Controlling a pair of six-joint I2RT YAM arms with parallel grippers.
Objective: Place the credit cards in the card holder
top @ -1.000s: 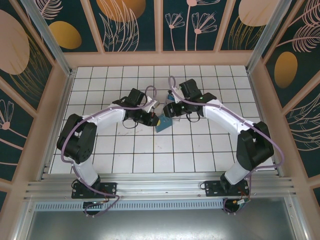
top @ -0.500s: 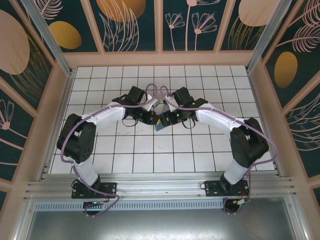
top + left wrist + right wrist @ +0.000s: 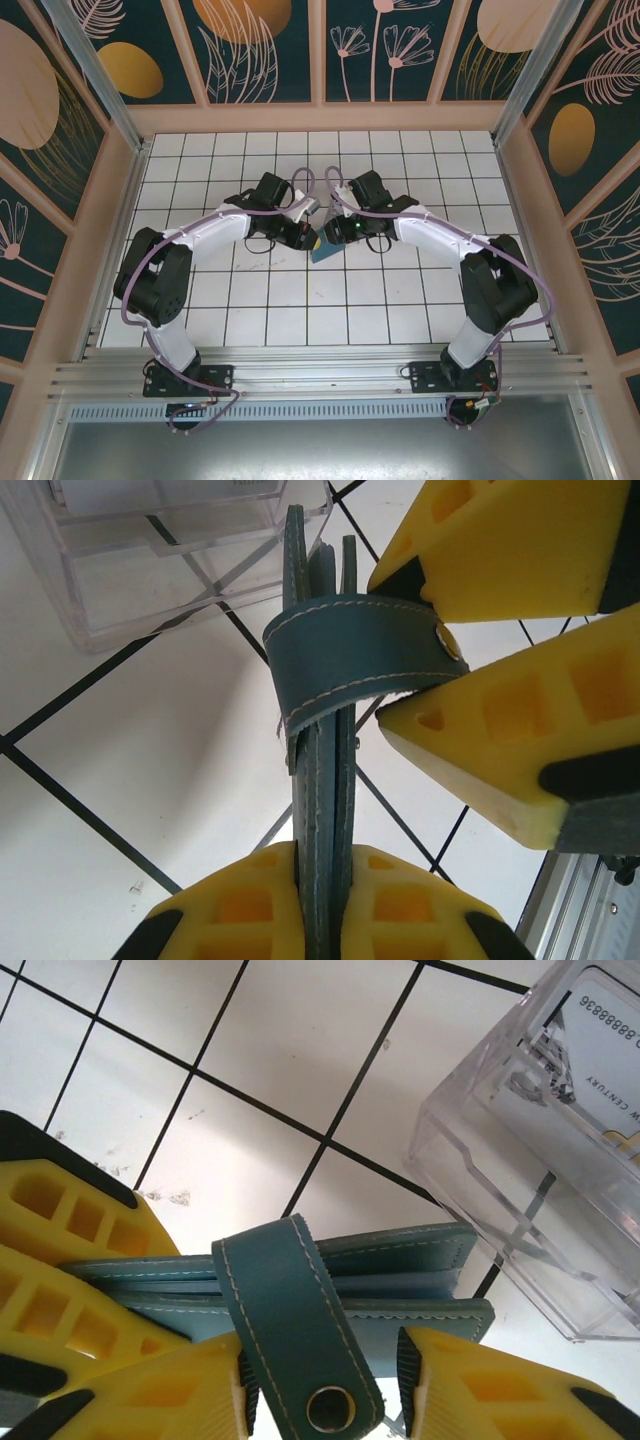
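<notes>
Holding both arms bent inward, bringing the two wrists close together over the middle of the white tiled table (image 3: pixel 300 320). Clamping the card holder (image 3: pixel 320 780) edge-on with the left gripper (image 3: pixel 320 870), squeezing nearly closed on the stacked teal leaves near one end. Straddling the holder's closing strap (image 3: pixel 285 1300) with the right gripper (image 3: pixel 320 1370), standing partly apart on either side of the strap's free end, right by the metal snap (image 3: pixel 330 1408). Appearing to touch the strap's edges in the left wrist view, yet showing a thin gap on one side in the right wrist view, so not yet pinching it. Seeing the strap looping around the folded holder, crossing over its edges. Finding the holder in the top view as a small teal patch between the two sets of fingertips, slightly toward the arm bases. Finding a clear plastic tray (image 3: pixel 520 1180) just beside the holder, carrying one of the credit cards (image 3: pixel 600 1030), whitish with printed digits, inside it.
</notes>
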